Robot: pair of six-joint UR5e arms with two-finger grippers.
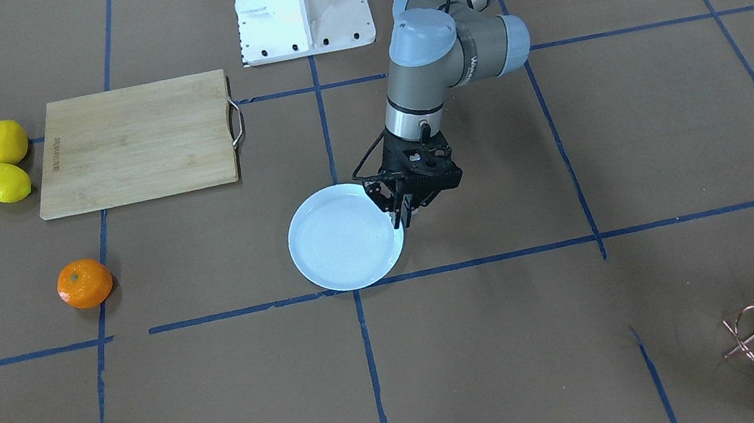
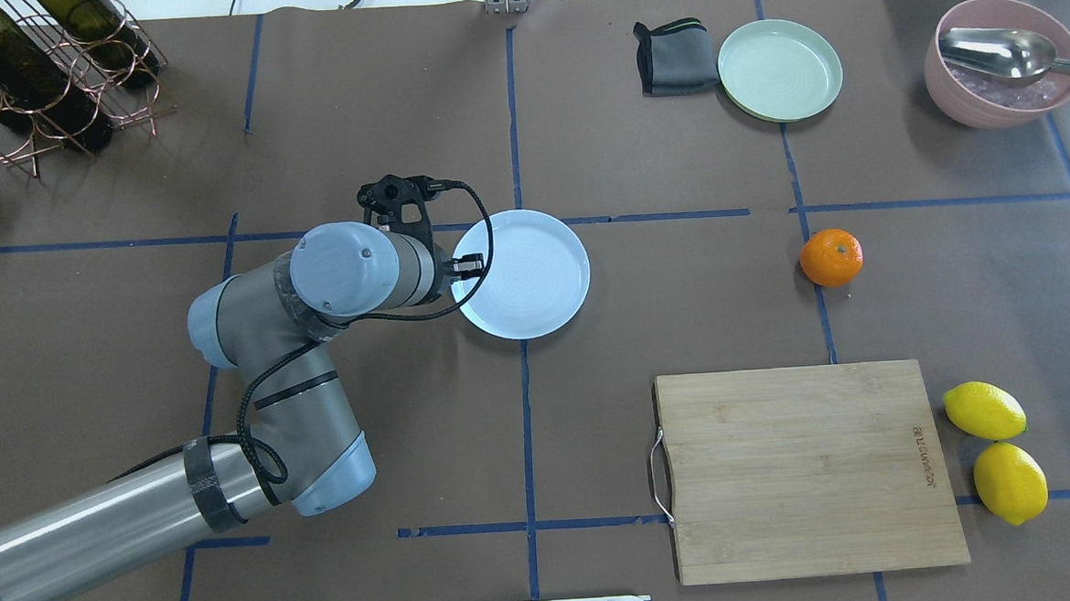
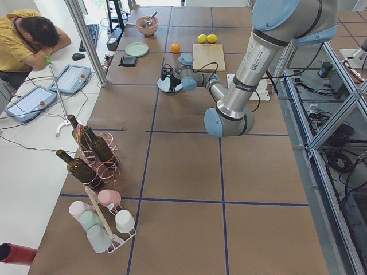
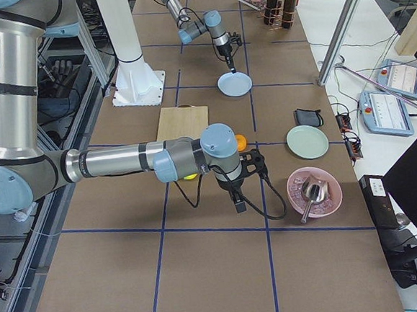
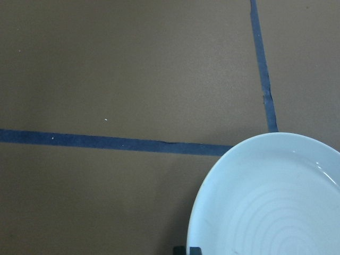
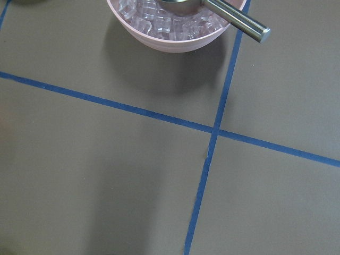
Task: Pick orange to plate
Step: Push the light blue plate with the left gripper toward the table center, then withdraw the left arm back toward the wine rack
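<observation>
DOWN AT THE RIM: The left gripper [image 1: 403,216] stands at the edge of the plate [image 1: 343,240]. Its fingers are drawn close together astride the rim and appear to pinch it. The orange [image 1: 84,283] sits on the table [image 1: 599,327] well apart from both, over on the robot's right, near the cutting board [image 1: 136,141]. The right gripper [image 4: 237,197] hangs well above the table near the orange and a pink bowl [image 4: 314,191]. How far its fingers are parted cannot be told.
</observation>
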